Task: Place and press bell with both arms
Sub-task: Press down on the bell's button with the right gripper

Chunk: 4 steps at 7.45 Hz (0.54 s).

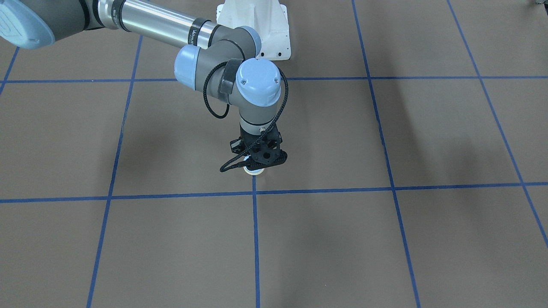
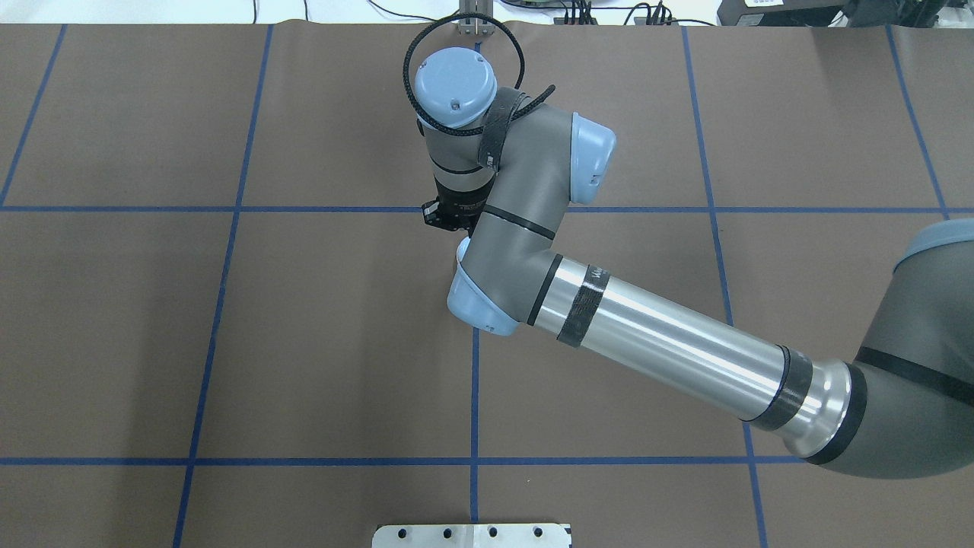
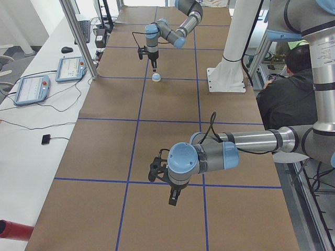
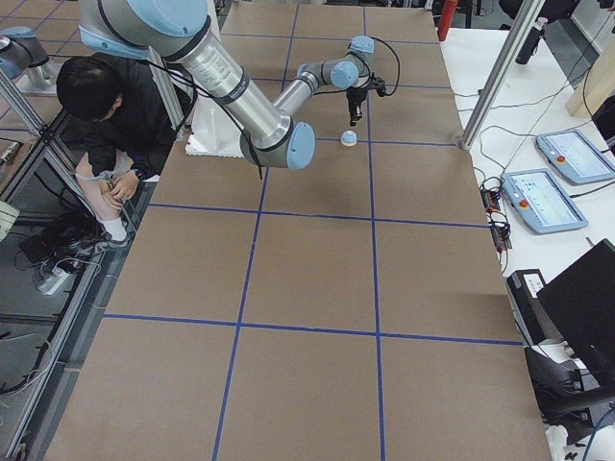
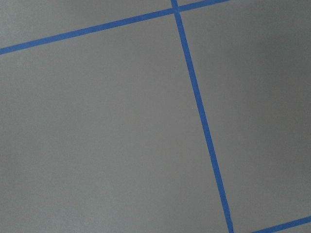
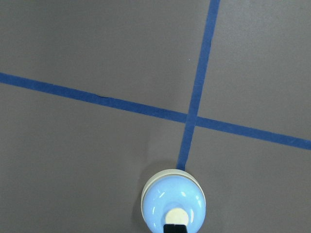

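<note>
Your table (image 1: 385, 248) wears a matt brown sheet, paper-like and smooth, crossed by blue tape (image 1: 255, 239) with a slightly slicker face. The bell (image 6: 163, 196) has a glossy light-blue dome, plastic or enamel by the look, catching bright highlights, while its cream button (image 6: 176, 214) looks duller. On the right arm (image 2: 905, 373), the tube (image 2: 670, 346) is polished silver metal with long reflections, the joints (image 2: 529, 183) are matt grey, and the caps (image 2: 455, 82) are smooth pale-blue plastic. The right claw (image 1: 260, 159) is matt black, its cable (image 1: 205, 92) sheathed in black braid. The pedestal (image 1: 274, 30) is smooth white, faintly shiny.
</note>
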Motion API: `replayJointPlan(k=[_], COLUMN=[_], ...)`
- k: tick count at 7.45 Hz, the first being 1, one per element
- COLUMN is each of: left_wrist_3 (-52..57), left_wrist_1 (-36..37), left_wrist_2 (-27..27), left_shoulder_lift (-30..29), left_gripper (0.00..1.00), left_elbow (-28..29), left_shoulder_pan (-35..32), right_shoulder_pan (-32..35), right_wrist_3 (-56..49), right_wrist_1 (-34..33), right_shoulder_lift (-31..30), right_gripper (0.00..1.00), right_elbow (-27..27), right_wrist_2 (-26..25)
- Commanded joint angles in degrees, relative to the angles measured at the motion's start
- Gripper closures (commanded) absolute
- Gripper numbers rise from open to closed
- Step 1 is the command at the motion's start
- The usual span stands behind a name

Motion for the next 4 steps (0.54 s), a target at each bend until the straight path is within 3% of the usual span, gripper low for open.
replayJointPlan(k=[1, 4], left_wrist_3=[0.0, 0.1], left_wrist_1=[0.0, 0.0], left_wrist_2=[0.0, 0.1], left_shoulder_lift=[0.0, 0.0], left_gripper=[0.00, 0.00], left_elbow=[0.0, 0.0], left_shoulder_pan=[0.0, 0.0], right_shoulder_pan=[0.0, -0.4], right_wrist_3=[0.1, 0.1], right_wrist_1=[2.5, 2.5], right_shoulder_lift=[-0.3, -0.7], right_gripper=[1.00, 1.00], right_elbow=[-1.8, -1.9], right_wrist_2=[0.1, 0.1])
